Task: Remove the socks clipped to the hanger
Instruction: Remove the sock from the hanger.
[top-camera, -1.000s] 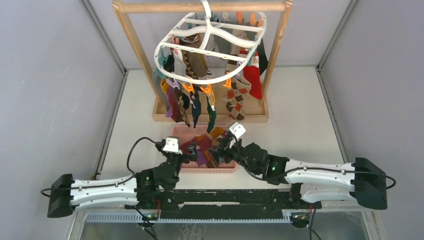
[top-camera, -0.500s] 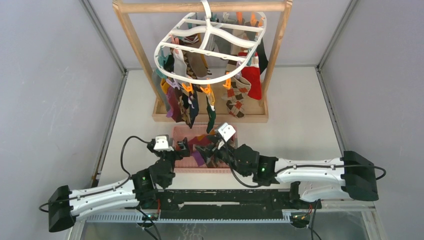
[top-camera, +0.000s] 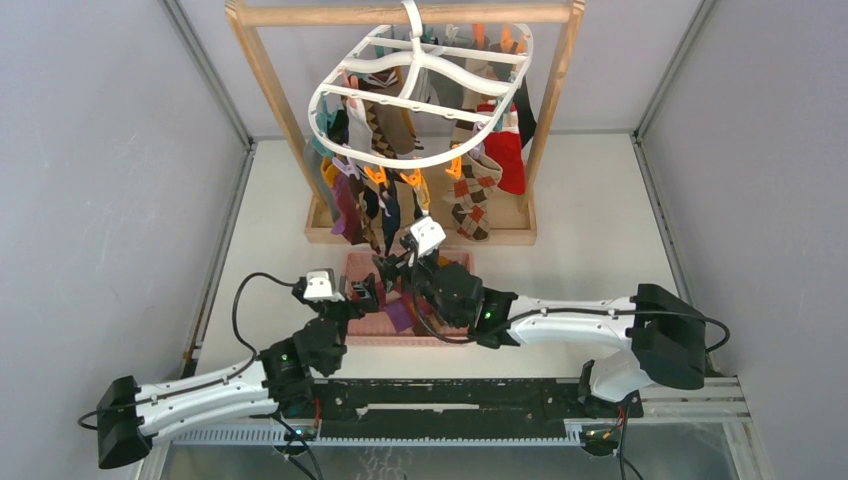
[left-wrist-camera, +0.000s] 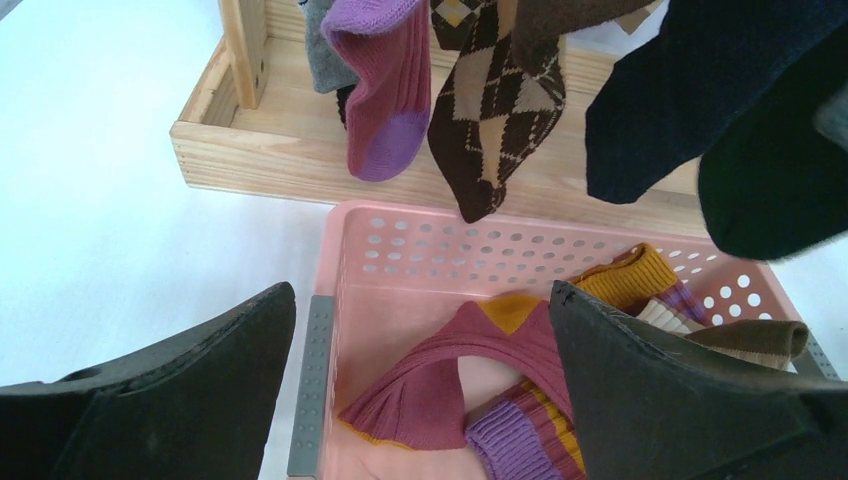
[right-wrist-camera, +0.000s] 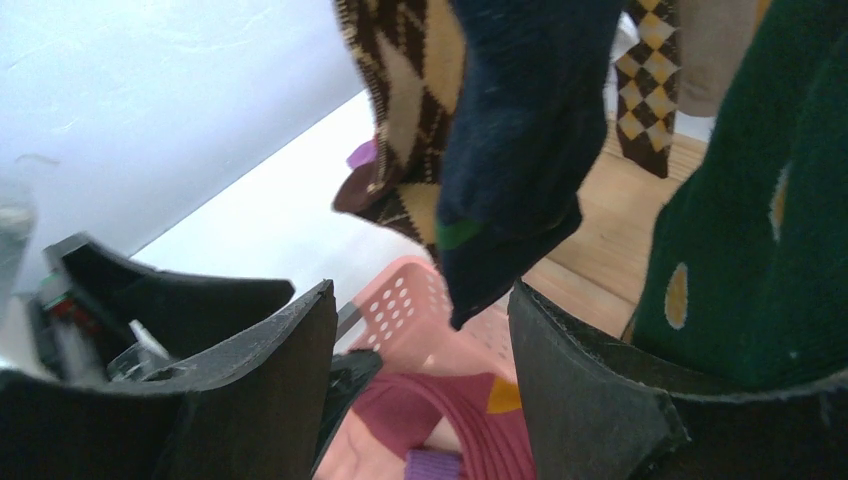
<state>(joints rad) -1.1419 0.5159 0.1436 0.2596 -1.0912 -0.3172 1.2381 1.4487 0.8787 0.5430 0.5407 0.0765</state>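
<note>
Both grippers are spread apart and hold nothing: the right gripper sits over the far edge of the pink perforated plastic basket, with the toe of a dark navy sock hanging just above its gap, and the left gripper, spread wide, hovers over the basket's left edge. Mixed-pattern fabric socks hang from orange and teal clips under the white plastic oval ring hanger. Its hook is over the top bar of a wooden rectangular frame stand toward the far edge of the white table, and a maroon and mustard sock lies in the basket.
</note>
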